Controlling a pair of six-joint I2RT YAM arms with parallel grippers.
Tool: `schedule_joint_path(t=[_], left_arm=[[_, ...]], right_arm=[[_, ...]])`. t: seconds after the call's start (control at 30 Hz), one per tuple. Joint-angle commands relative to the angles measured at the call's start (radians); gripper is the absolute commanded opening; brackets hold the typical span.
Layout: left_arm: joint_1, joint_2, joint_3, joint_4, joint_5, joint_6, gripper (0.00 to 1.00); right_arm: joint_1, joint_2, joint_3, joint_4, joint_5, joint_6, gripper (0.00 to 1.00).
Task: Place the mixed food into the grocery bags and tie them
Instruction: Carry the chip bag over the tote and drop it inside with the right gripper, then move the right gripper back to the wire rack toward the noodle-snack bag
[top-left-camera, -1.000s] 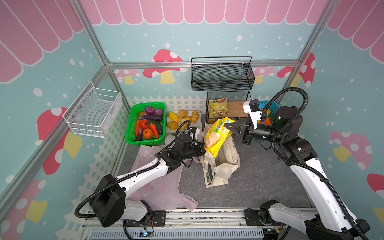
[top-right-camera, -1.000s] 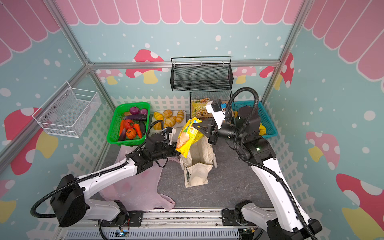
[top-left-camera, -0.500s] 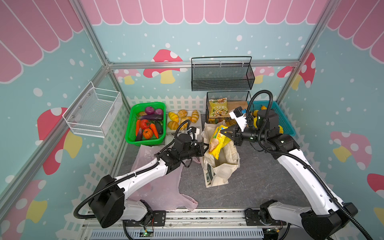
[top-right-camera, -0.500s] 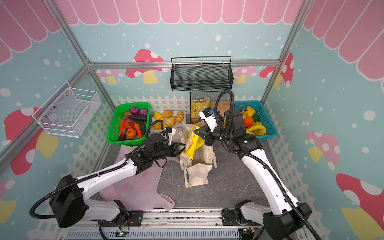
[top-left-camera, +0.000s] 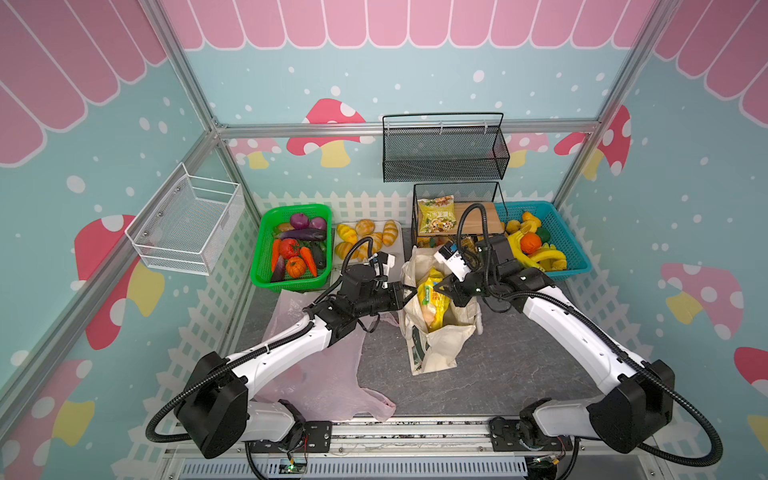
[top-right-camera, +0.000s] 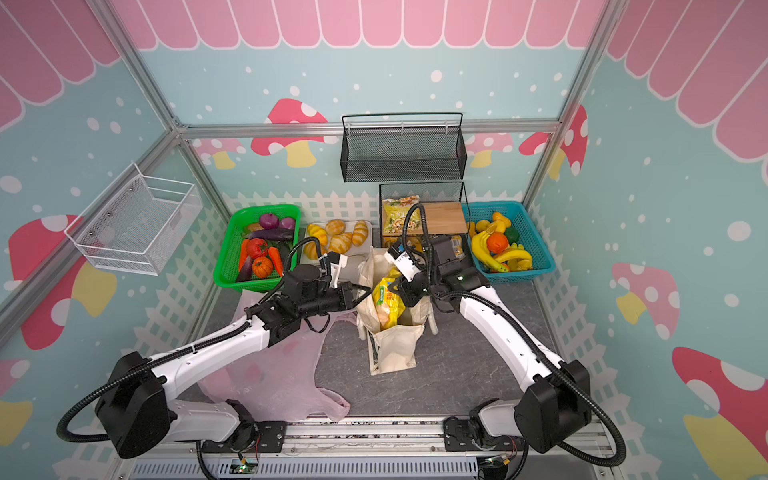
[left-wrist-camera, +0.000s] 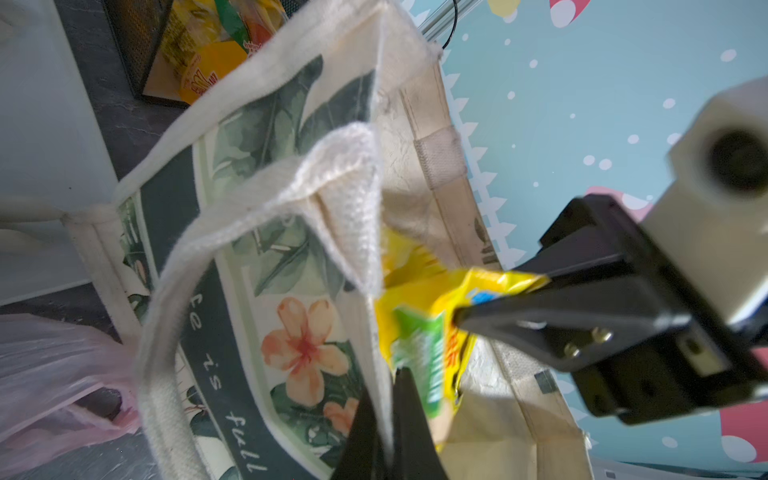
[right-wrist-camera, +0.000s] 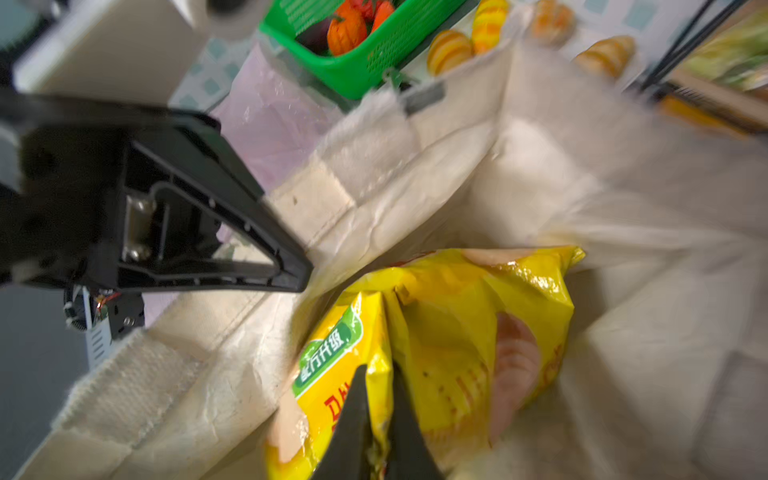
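The cream floral canvas tote (top-left-camera: 436, 349) (top-right-camera: 395, 349) stands open mid-table. My left gripper (top-left-camera: 409, 291) (left-wrist-camera: 386, 374) is shut on its left rim and holds the mouth apart. The yellow chip bag (top-left-camera: 432, 299) (right-wrist-camera: 457, 316) sits partly inside the tote, with my right gripper (top-left-camera: 442, 286) (right-wrist-camera: 380, 370) shut on its top fold. The pink plastic bag (top-left-camera: 324, 374) lies flat under the left arm. Tomato (top-left-camera: 289, 248), pumpkin (top-left-camera: 296, 266), carrot (top-left-camera: 308, 261) and eggplant (top-left-camera: 302, 235) lie in the green basket (top-left-camera: 297, 206). The green-yellow snack packet (top-left-camera: 436, 214) leans in a black wire crate.
Bread rolls (top-left-camera: 365, 239) lie on a white tray behind the tote. A teal basket (top-left-camera: 577, 257) of bananas and lemons stands at the back right. A black mesh shelf (top-left-camera: 444, 149) hangs on the back wall, a white wire basket (top-left-camera: 187, 220) on the left wall.
My right gripper has come in to the left and down, carrying the chip bag from above the tote into its mouth. The left gripper has stayed on the rim.
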Motion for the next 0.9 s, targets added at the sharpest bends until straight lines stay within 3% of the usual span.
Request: schedule_joint_path(t=[0.0,0.13,0.23,0.3,0.4,0.5,0.63,0.87], left_arm=[[0.009,-0.020,-0.003,0.045,0.018,-0.016,0.00],[0.008,-0.032,-0.012,0.031,-0.005,-0.010,0.00],[0.007,-0.042,-0.018,0.006,-0.021,-0.002,0.00],[0.009,-0.049,-0.028,-0.004,-0.029,0.002,0.00],[0.009,-0.064,-0.040,-0.037,-0.055,0.016,0.00],[0.008,-0.087,-0.053,-0.068,-0.090,0.035,0.00],[0.011,-0.113,-0.076,-0.094,-0.133,0.059,0.00],[0.012,-0.116,-0.086,-0.103,-0.133,0.061,0.00]], right_arm=[[0.008,-0.059,-0.005,0.019,-0.039,-0.050,0.32],[-0.042,-0.167,0.008,0.148,0.073,0.029,0.53],[-0.181,-0.196,-0.008,0.302,0.078,0.171,0.58],[-0.228,-0.179,-0.019,0.391,0.174,0.271,0.59],[-0.232,-0.113,-0.031,0.521,0.319,0.375,0.65],[-0.232,-0.035,-0.062,0.689,0.376,0.486,0.70],[-0.232,0.111,-0.047,0.856,0.388,0.590,0.72],[-0.232,0.372,0.102,0.933,0.366,0.657,0.76]])
